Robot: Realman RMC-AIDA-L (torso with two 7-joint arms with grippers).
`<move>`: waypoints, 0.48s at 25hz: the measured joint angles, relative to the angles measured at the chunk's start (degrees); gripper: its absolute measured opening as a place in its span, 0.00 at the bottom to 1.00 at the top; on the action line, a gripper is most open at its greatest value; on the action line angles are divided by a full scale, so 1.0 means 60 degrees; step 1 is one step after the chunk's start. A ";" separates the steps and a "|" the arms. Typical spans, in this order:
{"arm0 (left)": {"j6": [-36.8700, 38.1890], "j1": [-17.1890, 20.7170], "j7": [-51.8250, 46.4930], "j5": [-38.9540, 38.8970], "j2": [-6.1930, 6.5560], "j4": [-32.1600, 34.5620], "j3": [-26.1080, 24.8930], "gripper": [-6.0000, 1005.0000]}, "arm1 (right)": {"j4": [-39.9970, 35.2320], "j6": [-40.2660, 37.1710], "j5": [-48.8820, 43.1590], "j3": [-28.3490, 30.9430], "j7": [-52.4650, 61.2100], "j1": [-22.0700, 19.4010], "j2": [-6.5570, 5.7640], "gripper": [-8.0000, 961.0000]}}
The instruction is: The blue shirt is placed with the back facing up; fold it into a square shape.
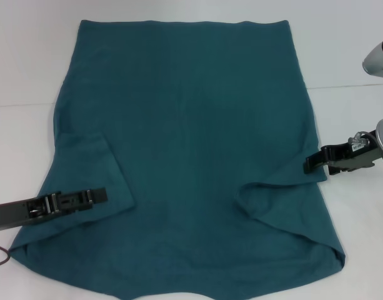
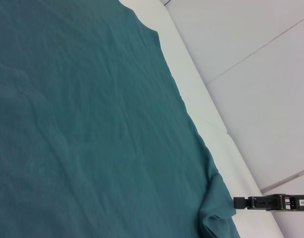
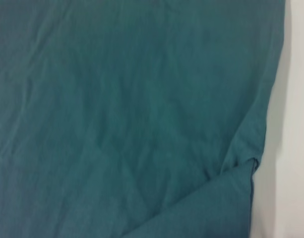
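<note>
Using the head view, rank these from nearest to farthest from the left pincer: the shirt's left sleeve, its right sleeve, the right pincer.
From the left pincer:
1. Left sleeve of the blue shirt, folded inward on the robot's left, right at the pincer.
2. Right sleeve, folded inward on the right side.
3. Right pincer, at the shirt's right edge.

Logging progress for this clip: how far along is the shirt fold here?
Early. Done: both sleeves of the blue shirt look folded in over the body on the white table. In hand: the left gripper lies over the left sleeve flap; the right gripper sits at the shirt's right edge. Left: the shirt is otherwise spread full length, so the folds that make a square are not yet done.
</note>
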 joint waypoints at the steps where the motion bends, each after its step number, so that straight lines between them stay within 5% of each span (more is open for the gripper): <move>1: 0.0000 0.0001 0.0000 0.0000 0.0000 -0.0003 -0.0003 0.62 | 0.0048 0.0039 -0.0001 -0.0001 -0.0009 0.0010 0.0002 0.67; 12: -0.0001 -0.0053 0.0011 0.0000 -0.0006 -0.0028 -0.0008 0.61 | 0.0155 0.1182 0.0622 0.0066 -0.0324 -0.0009 0.0502 0.67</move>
